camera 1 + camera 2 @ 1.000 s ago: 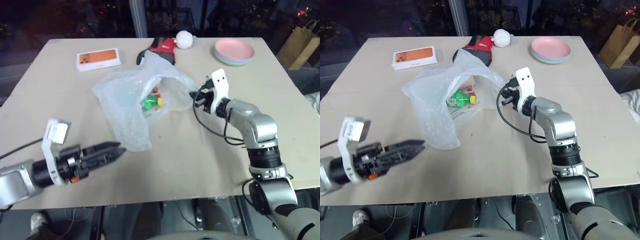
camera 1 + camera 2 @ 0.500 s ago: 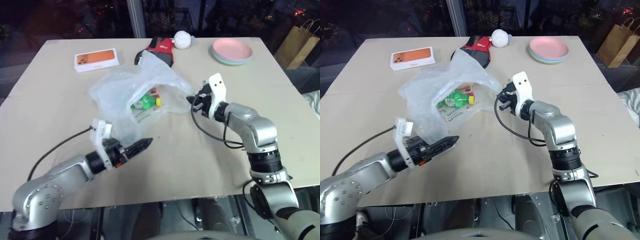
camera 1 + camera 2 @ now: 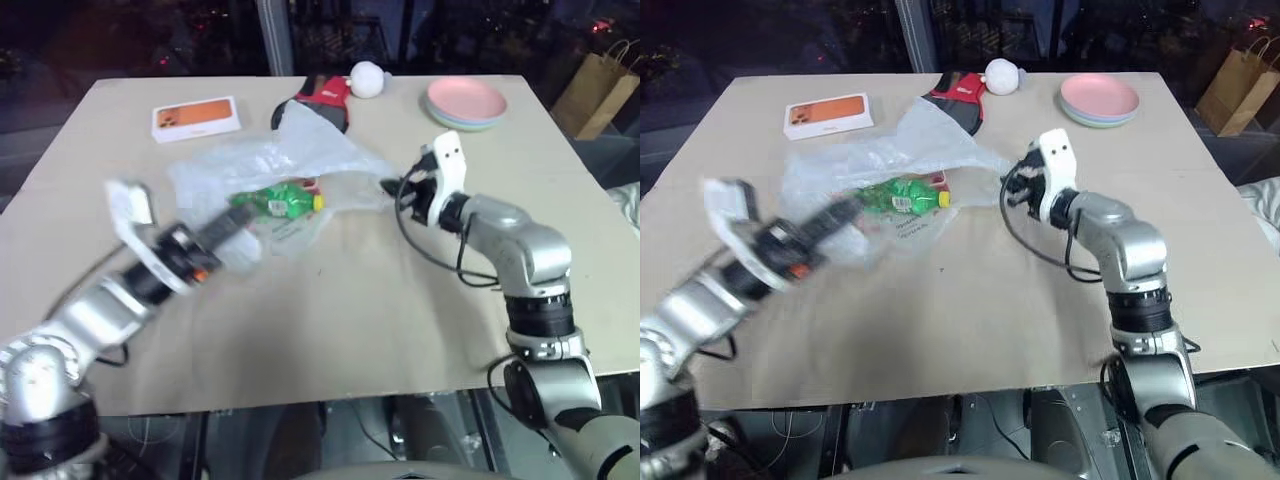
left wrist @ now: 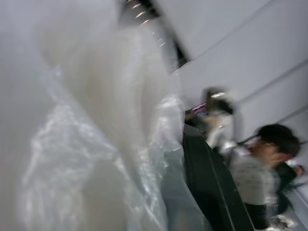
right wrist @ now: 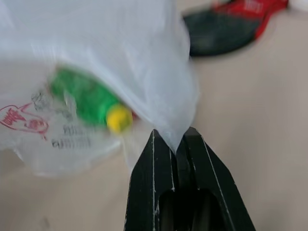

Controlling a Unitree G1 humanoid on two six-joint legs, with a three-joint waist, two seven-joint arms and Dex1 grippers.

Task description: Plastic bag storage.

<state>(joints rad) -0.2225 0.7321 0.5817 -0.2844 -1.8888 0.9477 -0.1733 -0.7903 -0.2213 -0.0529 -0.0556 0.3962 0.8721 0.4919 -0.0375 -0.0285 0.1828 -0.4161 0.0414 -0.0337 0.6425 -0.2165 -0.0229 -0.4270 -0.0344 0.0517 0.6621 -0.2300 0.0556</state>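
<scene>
Head views: the plastic bag point(image 3: 300, 160) lies crumpled near the middle of the desk point(image 3: 380, 320), somewhat toward the far edge, with a green bottle point(image 3: 275, 200) with a yellow cap inside it. The right gripper point(image 3: 392, 188) has its two black fingers pinched shut on the bag's edge on the side toward the desk's right edge. The left gripper point(image 3: 235, 222) reaches into the bag's opposite side, fingers closed together with plastic around them. Along the far edge sit an orange and white box point(image 3: 196, 117) toward the left corner, a red and black pouch point(image 3: 318, 98) and a white ball point(image 3: 367, 78) near the middle, and stacked pastel plates point(image 3: 466, 102) toward the right corner. A brown paper bag point(image 3: 604, 90) stands off the desk past the far right corner.

Left wrist view: translucent bag plastic drapes over a black finger point(image 4: 211, 187); a person point(image 4: 262, 178) is behind, blurred.

Right wrist view: the black fingers point(image 5: 159, 187) clamp a fold of the bag, the bottle and red print showing through the plastic, the pouch beyond.
</scene>
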